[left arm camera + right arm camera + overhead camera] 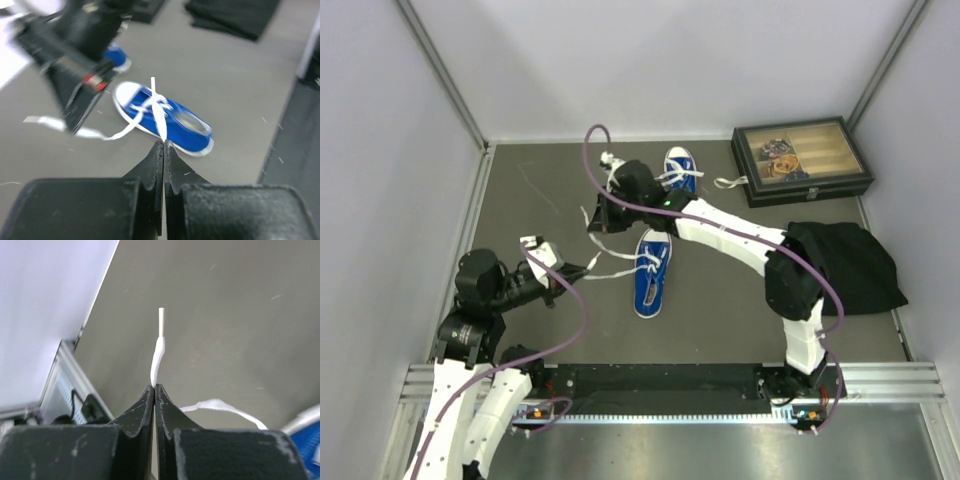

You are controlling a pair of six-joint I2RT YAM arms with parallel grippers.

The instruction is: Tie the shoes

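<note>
Finding 1: my left gripper (163, 146) is clenched on the near lace (160, 114) of the near shoe (653, 272). The pads meet flat with the lace's free tip standing straight out from between them. I judge the pinch is taken well along the lace so that it stays taut.

Finding 2: my right gripper (154, 388) is also pinched tight, on the far lace (156, 362). Only the stiff tip and a short length stand clear of the pads.

Finding 3: both grippers sit left of the near shoe, the right one further back. The two laces fan out from the shoe to that side, apart and not crossed. I judge this spread is meant to prepare a crossing; no knot is formed yet.

Finding 4: the near shoe lies flat on the table (550, 200), toe pointing away from me. The far shoe (680, 168) lies just behind it, laces loose. A box (800, 160) and a cloth (850, 265) lie well right of the near shoe.
</note>
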